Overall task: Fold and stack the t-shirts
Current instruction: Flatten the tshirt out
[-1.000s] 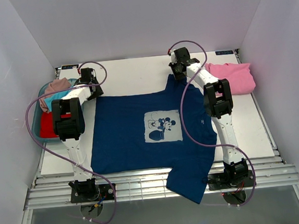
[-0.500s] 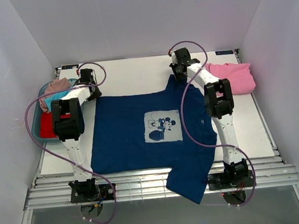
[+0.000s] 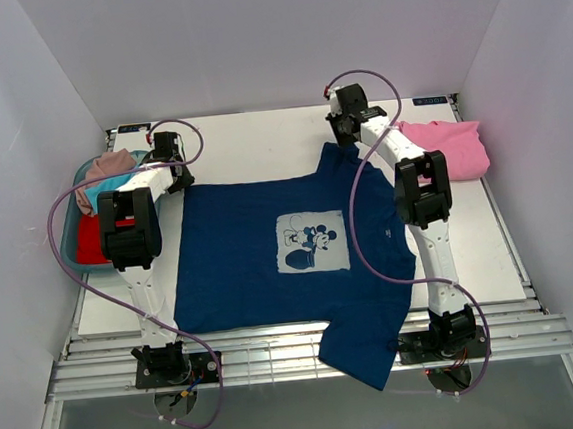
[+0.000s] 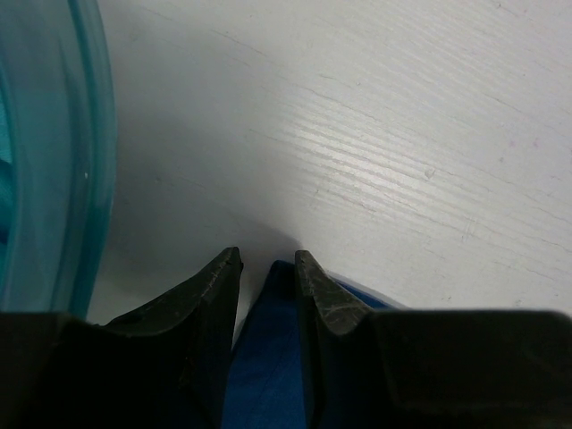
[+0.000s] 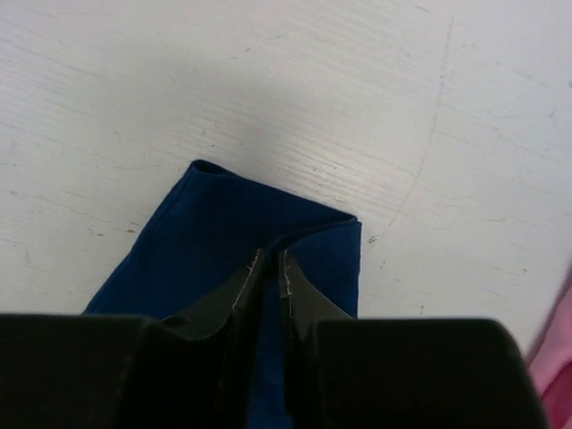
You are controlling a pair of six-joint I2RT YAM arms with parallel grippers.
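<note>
The navy t-shirt (image 3: pixel 258 237) with a pale mouse print lies spread flat mid-table, one part hanging over the near edge. My left gripper (image 3: pixel 173 177) sits at its far left corner. In the left wrist view the left gripper (image 4: pixel 266 259) straddles navy cloth (image 4: pixel 268 357), jaws apart, with a strip of bare table showing beside the cloth. My right gripper (image 3: pixel 336 142) is at the far right corner. In the right wrist view the right gripper (image 5: pixel 271 255) is shut just above the navy cloth (image 5: pixel 206 241). A folded pink t-shirt (image 3: pixel 452 150) lies at the right.
A teal basin (image 3: pixel 72 248) at the far left holds red (image 3: pixel 90 242), teal and dusty-pink (image 3: pixel 112 165) tees; its rim (image 4: pixel 85 161) is close beside the left gripper. White walls enclose the table. Purple cables loop over both arms.
The right gripper has risen slightly from the shirt's far right corner and the shirt has stayed in place. The left jaws have narrowed around the far left corner.
</note>
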